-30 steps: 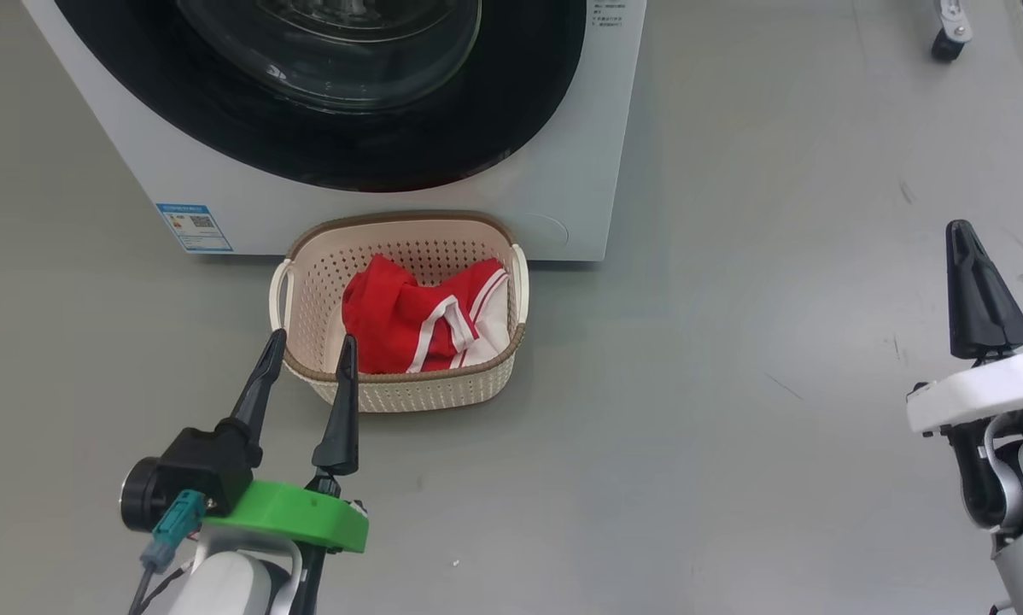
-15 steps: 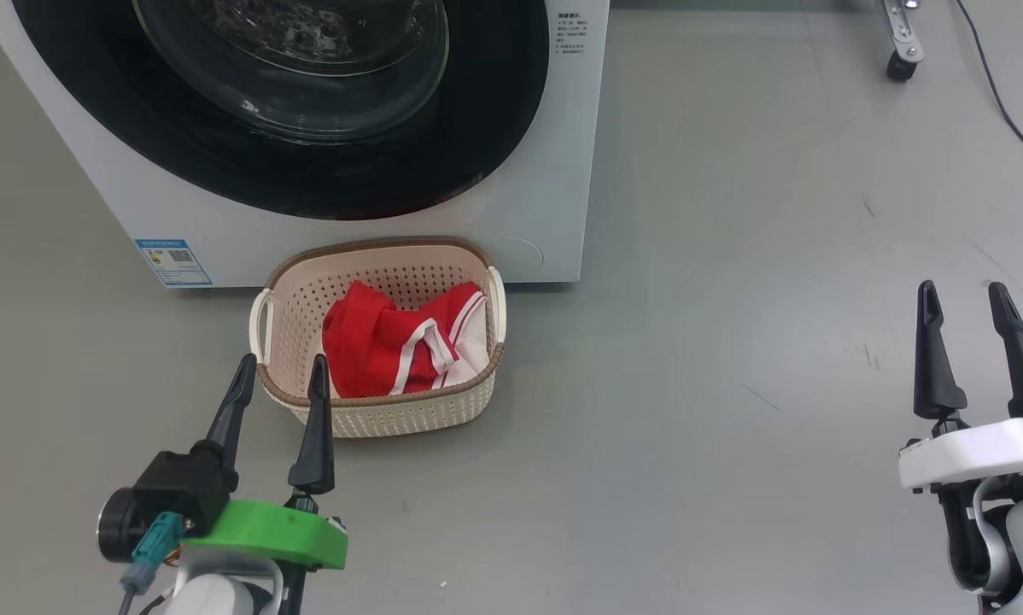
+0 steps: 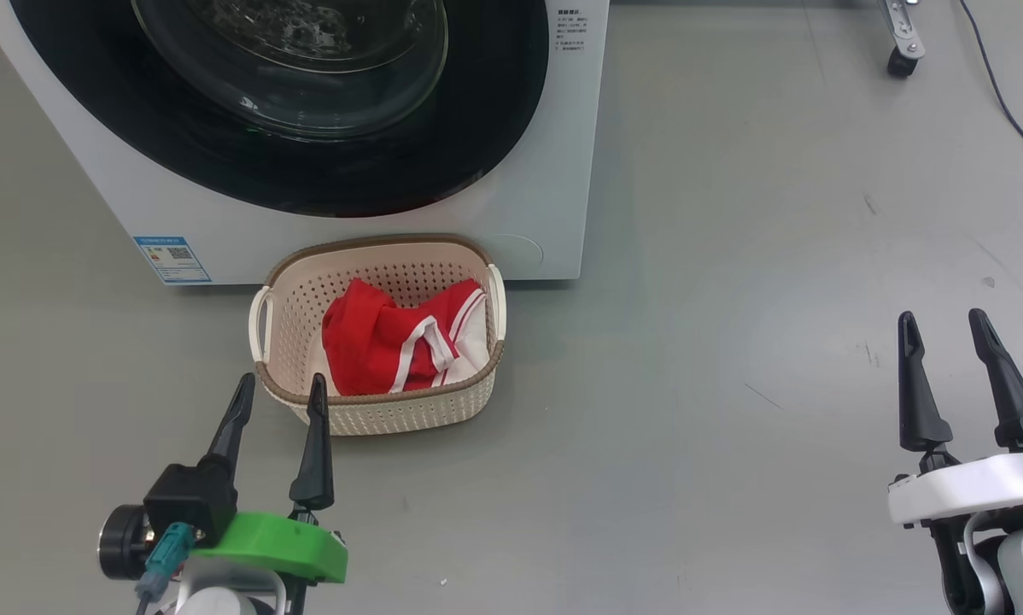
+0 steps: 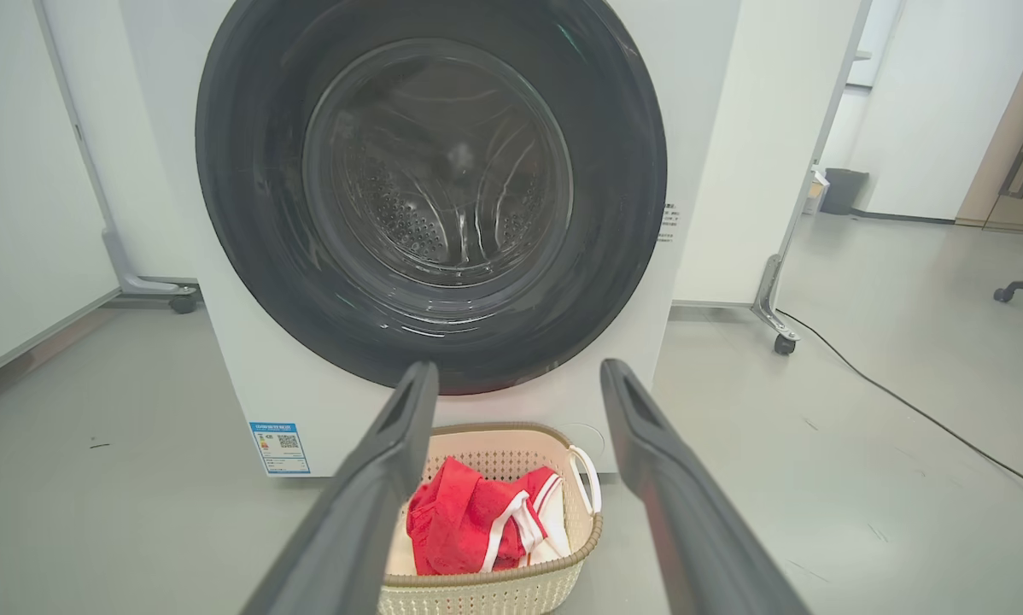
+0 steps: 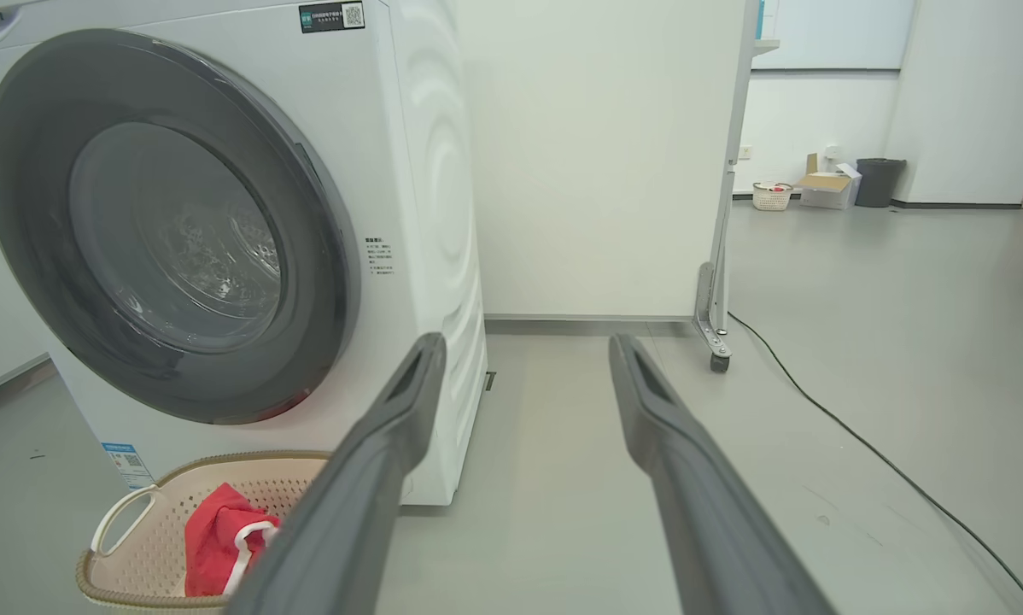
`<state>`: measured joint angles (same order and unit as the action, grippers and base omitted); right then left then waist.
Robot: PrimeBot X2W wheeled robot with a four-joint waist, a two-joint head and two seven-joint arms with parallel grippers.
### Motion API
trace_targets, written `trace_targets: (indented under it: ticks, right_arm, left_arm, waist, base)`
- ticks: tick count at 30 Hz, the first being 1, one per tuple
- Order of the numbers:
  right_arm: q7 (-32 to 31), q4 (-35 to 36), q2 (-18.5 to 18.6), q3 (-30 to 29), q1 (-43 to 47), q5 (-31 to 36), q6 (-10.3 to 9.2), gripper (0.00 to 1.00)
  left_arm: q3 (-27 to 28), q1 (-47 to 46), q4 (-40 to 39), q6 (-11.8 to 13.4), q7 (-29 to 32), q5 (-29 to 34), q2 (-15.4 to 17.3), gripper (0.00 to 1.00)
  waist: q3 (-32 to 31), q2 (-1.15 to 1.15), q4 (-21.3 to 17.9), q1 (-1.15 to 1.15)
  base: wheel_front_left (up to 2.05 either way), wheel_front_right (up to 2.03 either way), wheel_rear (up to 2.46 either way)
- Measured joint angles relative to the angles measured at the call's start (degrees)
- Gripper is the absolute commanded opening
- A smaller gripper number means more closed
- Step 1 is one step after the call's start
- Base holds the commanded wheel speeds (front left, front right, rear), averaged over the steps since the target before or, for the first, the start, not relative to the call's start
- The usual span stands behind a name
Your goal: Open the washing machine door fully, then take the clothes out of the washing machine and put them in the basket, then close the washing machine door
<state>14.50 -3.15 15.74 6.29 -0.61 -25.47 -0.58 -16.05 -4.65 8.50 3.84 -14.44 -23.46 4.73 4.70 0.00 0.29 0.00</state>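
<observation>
We see the door [image 3: 289,77] shut flush on the washing machine [image 3: 563,171], with the red clothes [image 3: 383,346] lying in the basket [image 3: 375,246] just in front of it, so all three steps look done to us. The left tool [image 3: 282,380] and right tool [image 3: 941,316] hang wide and empty, short of the machine. Next, we judge, comes only a latch check. The machine's blue label [image 3: 172,259] shows a QR code; its print and the small text [image 3: 569,32] beside the door are unreadable.

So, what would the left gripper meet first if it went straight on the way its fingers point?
Probably the washing machine door, near its lower black rim; the left gripper seems to sit above the basket, though depth is unclear.
</observation>
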Motion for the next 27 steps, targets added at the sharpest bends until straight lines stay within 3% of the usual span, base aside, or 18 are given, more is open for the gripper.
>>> trace_targets:
  ticks: [27]
  right_arm:
    - [0.0, 2.1, -2.2, -2.5, 2.2, 4.0, 1.69, 1.0]
  left_arm:
    - [-0.3, 0.0, 0.3, -0.9, 0.0, 0.9, -0.1, 1.0]
  waist:
    - [0.6, 0.0, 0.3, 0.0]
  base:
    - [0.0, 0.0, 0.0]
